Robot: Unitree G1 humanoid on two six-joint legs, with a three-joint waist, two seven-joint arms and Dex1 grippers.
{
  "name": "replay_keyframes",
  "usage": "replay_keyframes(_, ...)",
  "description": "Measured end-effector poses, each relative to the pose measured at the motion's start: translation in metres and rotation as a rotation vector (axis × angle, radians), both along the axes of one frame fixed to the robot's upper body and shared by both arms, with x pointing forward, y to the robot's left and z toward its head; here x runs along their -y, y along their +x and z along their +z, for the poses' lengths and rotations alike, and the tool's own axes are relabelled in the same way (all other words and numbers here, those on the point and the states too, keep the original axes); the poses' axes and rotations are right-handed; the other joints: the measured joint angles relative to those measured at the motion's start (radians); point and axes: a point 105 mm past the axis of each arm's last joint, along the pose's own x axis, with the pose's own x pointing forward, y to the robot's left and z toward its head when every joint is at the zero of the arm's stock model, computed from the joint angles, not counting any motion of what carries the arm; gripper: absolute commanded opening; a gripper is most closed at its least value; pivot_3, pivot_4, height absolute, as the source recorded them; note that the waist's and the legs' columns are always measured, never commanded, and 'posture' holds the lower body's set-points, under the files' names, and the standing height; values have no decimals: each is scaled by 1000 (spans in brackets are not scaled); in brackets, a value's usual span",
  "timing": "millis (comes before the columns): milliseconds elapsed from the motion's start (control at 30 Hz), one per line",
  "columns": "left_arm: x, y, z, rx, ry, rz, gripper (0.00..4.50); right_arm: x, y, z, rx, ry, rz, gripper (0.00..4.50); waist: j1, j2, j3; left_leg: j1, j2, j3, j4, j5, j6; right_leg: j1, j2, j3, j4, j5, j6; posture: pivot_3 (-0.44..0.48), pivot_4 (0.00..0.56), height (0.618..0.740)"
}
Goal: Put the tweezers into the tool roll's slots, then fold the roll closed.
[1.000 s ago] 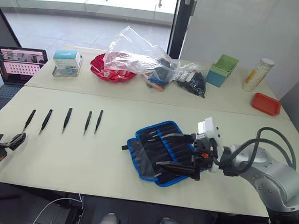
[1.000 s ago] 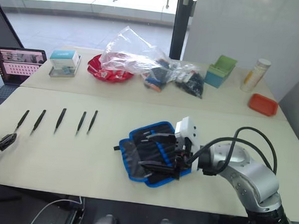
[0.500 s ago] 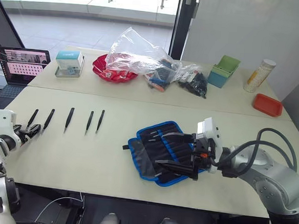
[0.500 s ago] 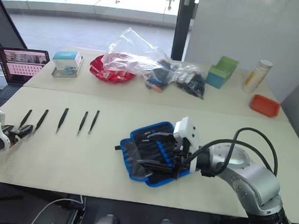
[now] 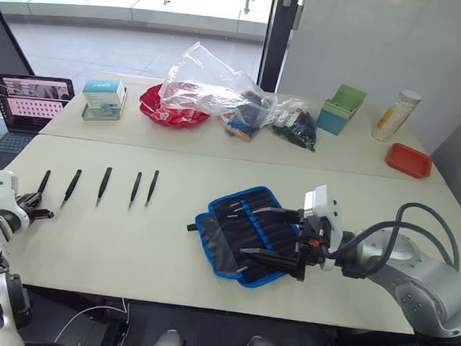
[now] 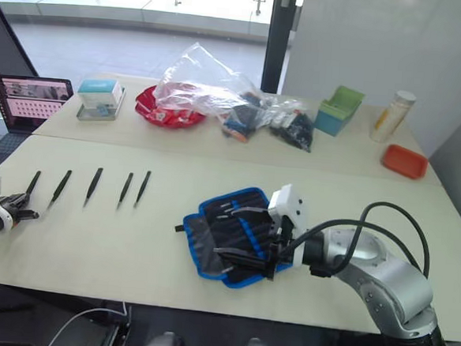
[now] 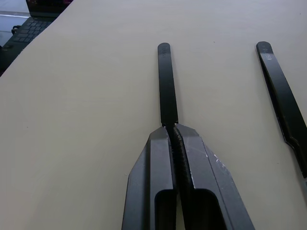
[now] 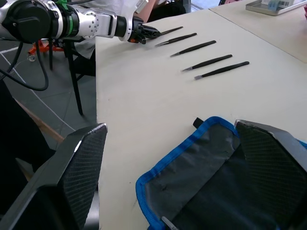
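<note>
- Tool roll (image 5: 246, 231): lies open, unfolded on the table (image 5: 130, 245), slots (image 5: 251, 222) facing up
- Tweezers (image 5: 104, 185): five in a row on the table, well to the left of the tool roll
- Left pincer (image 7: 171, 128): closed on the leftmost tweezer (image 7: 166, 84), the one farthest from the tool roll
- Right pincer (image 5: 270, 235): fingers spread wide open over the tool roll's right part, holding nothing
</note>
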Motion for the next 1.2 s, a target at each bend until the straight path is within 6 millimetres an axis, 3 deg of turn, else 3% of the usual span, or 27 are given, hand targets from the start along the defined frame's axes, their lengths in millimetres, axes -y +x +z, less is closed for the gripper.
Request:
replay_keyframes(133, -7, -10, 2, 12, 8, -10, 14, 8, 4, -14, -31, -6, -68, 4500, -3, -1, 0, -2, 0, -1, 0, 0, 0, -1, 0, 0, 1, 0, 0, 0, 150, 723)
replay_keyframes(267, -14, -13, 26, 95, 26, -37, 0, 15, 8, -27, -51, -21, -144, 3475, 2, -3, 1, -2, 0, -2, 0, 0, 0, -2, 0, -2, 0, 0, 0, 0, 150, 723)
replay_keyframes(367, -13, -17, 59, 203, 69, -124, 0, 27, 9, -42, -74, -51, -223, 2343, 5, -3, 1, -3, 0, -2, 0, 1, -1, -1, -1, -2, 0, 0, -1, 0, 150, 723)
replay_keyframes(500, 4, -29, 75, 233, 87, -257, 0, 47, 15, -61, -84, -63, -358, 1002, 4, -3, 1, -2, 1, -1, 0, 1, -1, -1, 0, -1, 0, -1, -1, 0, 150, 723)
replay_keyframes(600, 44, -31, 79, 227, 40, -403, 0, 58, 18, -81, -93, -50, -469, 20, 3, -3, 1, -2, 1, -2, 0, 1, -1, 0, -1, -1, 1, -1, -1, 0, 150, 723)
replay_keyframes(667, 82, -32, 82, 212, 1, -528, 0, 63, 18, -89, -82, -52, -528, 20, 7, -3, 1, -2, 0, -2, 0, 1, -2, 1, -1, -1, 0, -1, -1, 0, 150, 723)
replay_keyframes(767, 157, -29, 81, 168, -56, -757, 0, 68, 21, -95, -52, -42, -612, 20, 8, -2, 1, -1, -1, -3, 0, 2, -4, 2, 0, 2, -1, -1, -1, 0, 150, 723)
replay_keyframes(900, 233, -25, 73, 98, -125, -971, 0, 70, 25, -101, -21, -43, -682, 20, 2, -2, 1, -1, -1, -4, 0, 3, -4, 2, 2, 4, -1, -1, -1, 0, 150, 723)
replay_keyframes(1067, 289, -29, 67, 2, -107, -1158, 0, 73, 20, -116, -10, -78, -732, 20, -5, -2, 1, -1, -1, -3, 0, 2, -4, 2, 2, 5, -1, -1, -1, 0, 150, 723)
replay_keyframes(1200, 307, -25, 55, -104, -11, -1199, 0, 71, 19, -119, 1, -103, -732, 20, -2, -3, 1, 1, -1, -4, 0, 3, -5, 4, 3, 5, -2, -1, -1, 0, 150, 723)
